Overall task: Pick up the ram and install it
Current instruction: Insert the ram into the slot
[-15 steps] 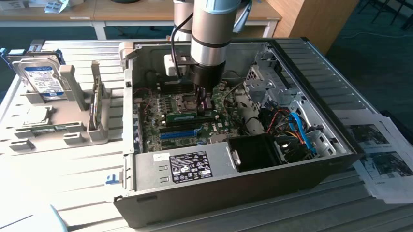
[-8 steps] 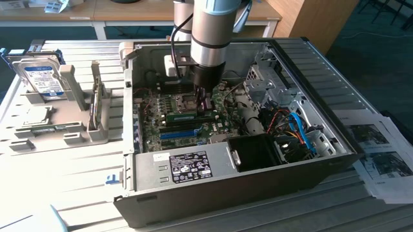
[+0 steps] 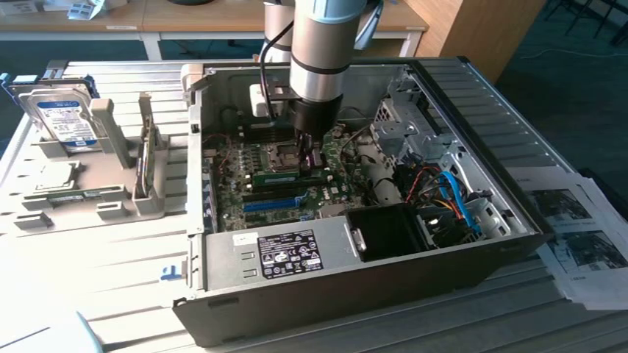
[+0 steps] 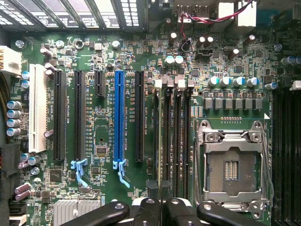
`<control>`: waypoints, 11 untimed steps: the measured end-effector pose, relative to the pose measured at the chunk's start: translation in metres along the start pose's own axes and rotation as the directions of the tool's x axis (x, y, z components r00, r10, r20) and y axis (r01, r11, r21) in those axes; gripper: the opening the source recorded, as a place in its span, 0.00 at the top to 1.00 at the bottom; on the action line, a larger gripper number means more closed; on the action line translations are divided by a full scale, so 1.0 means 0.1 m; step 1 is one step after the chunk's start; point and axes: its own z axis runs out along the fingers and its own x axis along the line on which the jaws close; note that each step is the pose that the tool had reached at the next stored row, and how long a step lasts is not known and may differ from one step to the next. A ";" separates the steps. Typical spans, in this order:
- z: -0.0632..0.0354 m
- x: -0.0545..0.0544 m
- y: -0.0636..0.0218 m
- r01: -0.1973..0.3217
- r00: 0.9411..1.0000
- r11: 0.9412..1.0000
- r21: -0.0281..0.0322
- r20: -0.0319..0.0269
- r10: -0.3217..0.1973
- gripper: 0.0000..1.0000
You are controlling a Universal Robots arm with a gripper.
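In black gripper (image 4: 159, 185), thin green ram (image 3: 290, 177)

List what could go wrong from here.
1. The ram held in the gripper may sit slightly out of line with the memory slots; pressing down could jam it.
2. The empty processor socket lies right beside them; a slip could damage its exposed contacts.

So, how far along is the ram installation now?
Done: the ram is picked up and is now inside the computer case, above the motherboard. In hand: the gripper seems to be shut on it, holding it on edge at the memory slots. Left: full seating. I cannot tell whether it is pressed in.
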 end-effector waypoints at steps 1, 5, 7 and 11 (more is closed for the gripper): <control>0.000 0.00 0.000 0.000 1.000 1.000 0.000 0.000 0.000 0.88; 0.000 0.00 0.000 0.000 1.000 1.000 0.000 0.000 0.000 0.88; -0.001 0.00 0.000 0.000 1.000 1.000 0.000 0.000 0.000 0.88; -0.004 0.00 0.000 0.000 1.000 1.000 0.000 0.000 0.000 0.88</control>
